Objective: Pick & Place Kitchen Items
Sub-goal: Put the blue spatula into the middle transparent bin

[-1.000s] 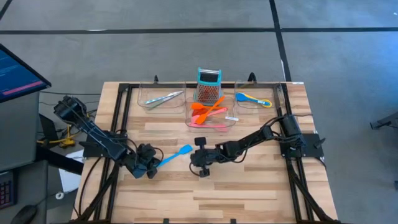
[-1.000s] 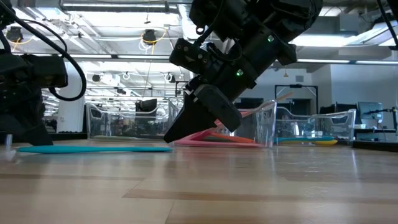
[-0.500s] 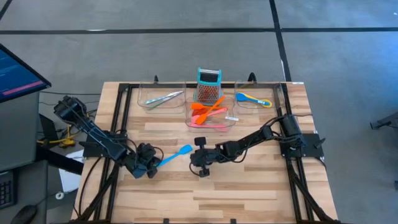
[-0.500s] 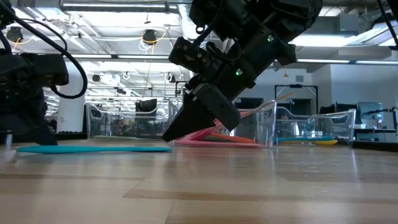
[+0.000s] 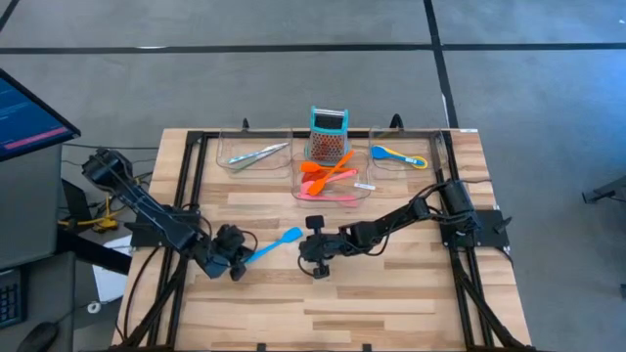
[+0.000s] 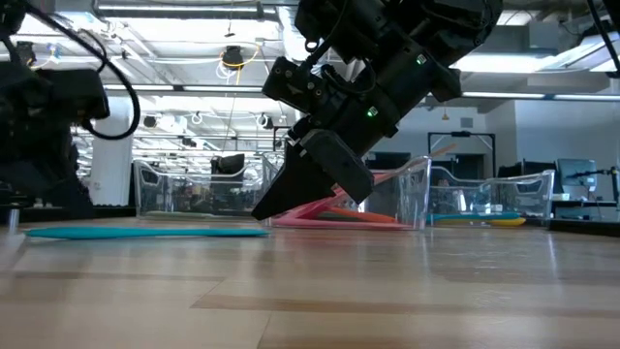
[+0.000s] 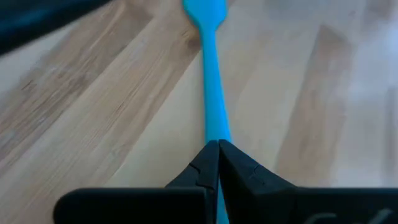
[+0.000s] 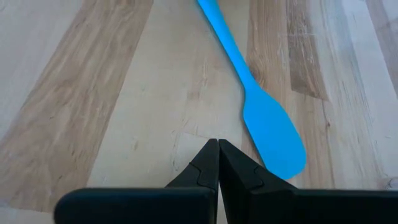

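A blue spatula lies flat on the wooden table, blade toward the far right; it also shows in the low view. My left gripper is shut at the spatula's handle end, and the handle runs under its fingertips. My right gripper is shut and empty. It points down at the table just beside the blade, and its tip is low over the wood. My left gripper's shut fingertips stand over the spatula's handle, near its free end, and point along it. The spatula lies flat on the table. I cannot tell whether the fingers touch it.
Three clear trays stand at the far edge. The left tray holds metal tongs, the middle one orange, red and pink utensils, the right one a blue and yellow utensil. A teal-topped grater stands behind the middle tray.
My left gripper has risen a little. The blue spatula has stayed flat in place.
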Controlling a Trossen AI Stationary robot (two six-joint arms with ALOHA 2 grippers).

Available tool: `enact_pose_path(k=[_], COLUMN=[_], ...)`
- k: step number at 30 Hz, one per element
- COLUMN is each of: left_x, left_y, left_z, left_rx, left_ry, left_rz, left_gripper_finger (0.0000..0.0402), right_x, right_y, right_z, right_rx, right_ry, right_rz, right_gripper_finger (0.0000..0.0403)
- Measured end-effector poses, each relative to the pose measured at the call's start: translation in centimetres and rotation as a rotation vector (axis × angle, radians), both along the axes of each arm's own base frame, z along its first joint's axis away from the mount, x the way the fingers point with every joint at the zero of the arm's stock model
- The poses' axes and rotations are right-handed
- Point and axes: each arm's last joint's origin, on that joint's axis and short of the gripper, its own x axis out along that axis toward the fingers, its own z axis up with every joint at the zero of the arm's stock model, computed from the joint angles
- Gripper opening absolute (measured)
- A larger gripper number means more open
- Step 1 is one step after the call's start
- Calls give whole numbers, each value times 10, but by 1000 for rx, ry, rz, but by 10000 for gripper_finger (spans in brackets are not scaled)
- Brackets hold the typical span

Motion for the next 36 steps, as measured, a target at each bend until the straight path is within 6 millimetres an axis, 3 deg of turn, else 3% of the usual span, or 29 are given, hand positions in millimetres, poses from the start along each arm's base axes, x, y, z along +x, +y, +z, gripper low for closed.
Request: enact_pose_path(k=[6,17,36], left_x=[-1,0,1], left_y=[0,-2,-3], left_z=[11,-5,-6], left_rx=[-30,-52,-62], left_ry=[-53,31,32], left_rz=[-16,23,16], left_gripper_finger=[1,1,1], right_x=[0,0,6], right_y=[0,0,-10], right_z=[0,0,4], right_rx=[0,1,-35], right_ry=[0,0,-56], right_rz=[0,1,12], right_gripper_finger=[0,0,7])
